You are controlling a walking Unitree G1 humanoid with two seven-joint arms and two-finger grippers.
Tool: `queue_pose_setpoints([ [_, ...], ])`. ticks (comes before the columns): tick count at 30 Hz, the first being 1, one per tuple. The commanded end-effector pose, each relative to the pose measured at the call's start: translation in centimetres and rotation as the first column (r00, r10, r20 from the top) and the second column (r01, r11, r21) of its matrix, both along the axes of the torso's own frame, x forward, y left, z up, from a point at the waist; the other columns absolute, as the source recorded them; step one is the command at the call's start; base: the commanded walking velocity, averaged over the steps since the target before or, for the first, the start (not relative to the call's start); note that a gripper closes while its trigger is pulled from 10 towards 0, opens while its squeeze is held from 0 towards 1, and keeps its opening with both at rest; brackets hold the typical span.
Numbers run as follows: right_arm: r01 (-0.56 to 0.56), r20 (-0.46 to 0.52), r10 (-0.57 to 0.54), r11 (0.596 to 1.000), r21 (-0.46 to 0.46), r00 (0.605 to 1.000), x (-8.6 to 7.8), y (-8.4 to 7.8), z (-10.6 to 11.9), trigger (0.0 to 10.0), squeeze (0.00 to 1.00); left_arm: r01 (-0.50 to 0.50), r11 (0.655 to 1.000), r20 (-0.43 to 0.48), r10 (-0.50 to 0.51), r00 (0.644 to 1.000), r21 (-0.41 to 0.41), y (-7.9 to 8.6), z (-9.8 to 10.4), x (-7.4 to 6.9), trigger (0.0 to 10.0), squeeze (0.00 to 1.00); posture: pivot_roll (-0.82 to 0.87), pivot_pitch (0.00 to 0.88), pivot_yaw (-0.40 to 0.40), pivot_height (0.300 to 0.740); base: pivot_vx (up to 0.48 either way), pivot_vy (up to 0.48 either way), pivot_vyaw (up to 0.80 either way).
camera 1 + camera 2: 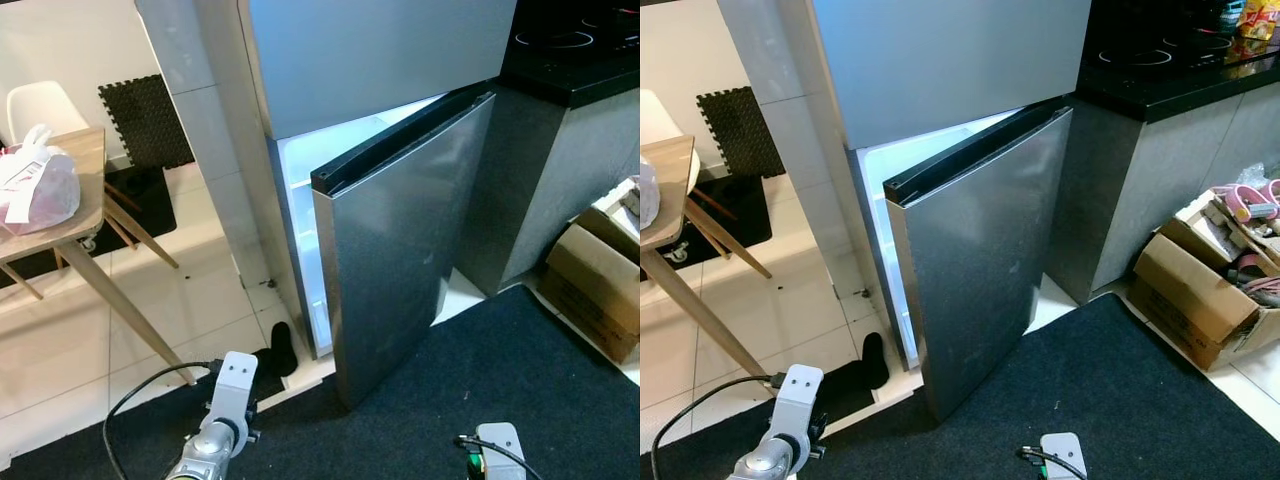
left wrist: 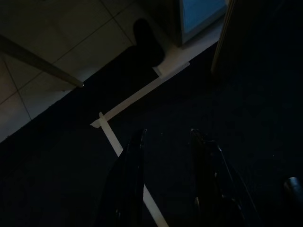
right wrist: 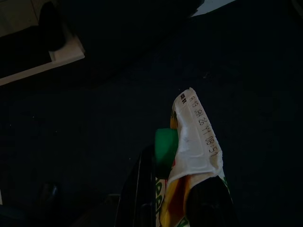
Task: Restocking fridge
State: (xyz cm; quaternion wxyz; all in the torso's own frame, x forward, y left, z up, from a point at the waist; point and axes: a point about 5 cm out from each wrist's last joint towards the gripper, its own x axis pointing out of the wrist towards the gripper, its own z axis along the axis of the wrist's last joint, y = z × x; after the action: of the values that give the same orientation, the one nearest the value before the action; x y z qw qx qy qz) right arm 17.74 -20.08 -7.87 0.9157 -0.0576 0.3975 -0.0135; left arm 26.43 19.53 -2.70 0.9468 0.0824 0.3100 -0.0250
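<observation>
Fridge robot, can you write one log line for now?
fridge door: ajar | right gripper: holding carton | left gripper: open, empty, above carpet

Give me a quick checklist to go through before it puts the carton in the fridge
1. Carton with the green cap held in the right gripper: ok, fingers either side of it.
2. Lower fridge door open wide enough: not ok, only ajar, with the lit interior showing as a narrow strip.
3. Left gripper free to pull the door: ok, open and holding nothing, high over the dark mat.
4. Shelf space inside: cannot tell, the door hides it.
5. Path to the fridge: cannot tell, a dark object lies on the floor at its base.
</observation>
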Motion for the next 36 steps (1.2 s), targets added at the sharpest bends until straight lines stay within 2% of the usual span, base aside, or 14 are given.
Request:
queue_pose_setpoints([
  [1, 0.010, 0.007, -0.010, 1.000, 0.004, 1.000, -0.1, 0.1, 0.0, 10.0, 0.00, -0.017, 1.000, -0.016, 0.016, 1.000, -0.015, 0.1, -0.3, -0.3, 10.0, 0.00, -0.06, 0.043, 0.083, 0.740, 0.281, 0.000, 0.00],
  [23, 0.007, 0.006, -0.007, 1.000, -0.003, 1.000, -0.2, -0.2, 0.0, 10.0, 0.00, 0.023, 1.000, 0.006, -0.023, 1.000, -0.001, 0.2, 0.1, 0.0, 10.0, 0.00, -0.07, 0.042, 0.076, 0.740, 0.282, 0.000, 0.00],
  [28, 0.011, 0.006, -0.011, 1.000, -0.001, 1.000, -0.2, -0.2, 0.0, 10.0, 0.00, 0.040, 0.999, 0.027, -0.040, 0.999, -0.005, 0.0, 0.4, 0.3, 10.0, 0.00, -0.07, 0.045, 0.079, 0.740, 0.000, 0.000, 0.00],
  [32, 0.015, 0.005, -0.015, 1.000, 0.001, 1.000, -0.3, -0.2, -0.1, 10.0, 0.00, 0.071, 0.997, 0.049, -0.071, 0.996, 0.004, -0.5, 0.8, 0.8, 10.0, 0.00, -0.07, 0.045, 0.079, 0.740, 0.000, 0.000, 0.00],
  [36, 0.020, 0.007, -0.020, 1.000, 0.002, 1.000, -0.3, -0.1, -0.1, 10.0, 0.00, 0.099, 0.995, 0.113, -0.101, 0.988, 0.030, -1.1, 2.2, 2.4, 10.0, 0.00, -0.07, 0.053, 0.084, 0.740, 0.000, 0.000, 0.00],
])
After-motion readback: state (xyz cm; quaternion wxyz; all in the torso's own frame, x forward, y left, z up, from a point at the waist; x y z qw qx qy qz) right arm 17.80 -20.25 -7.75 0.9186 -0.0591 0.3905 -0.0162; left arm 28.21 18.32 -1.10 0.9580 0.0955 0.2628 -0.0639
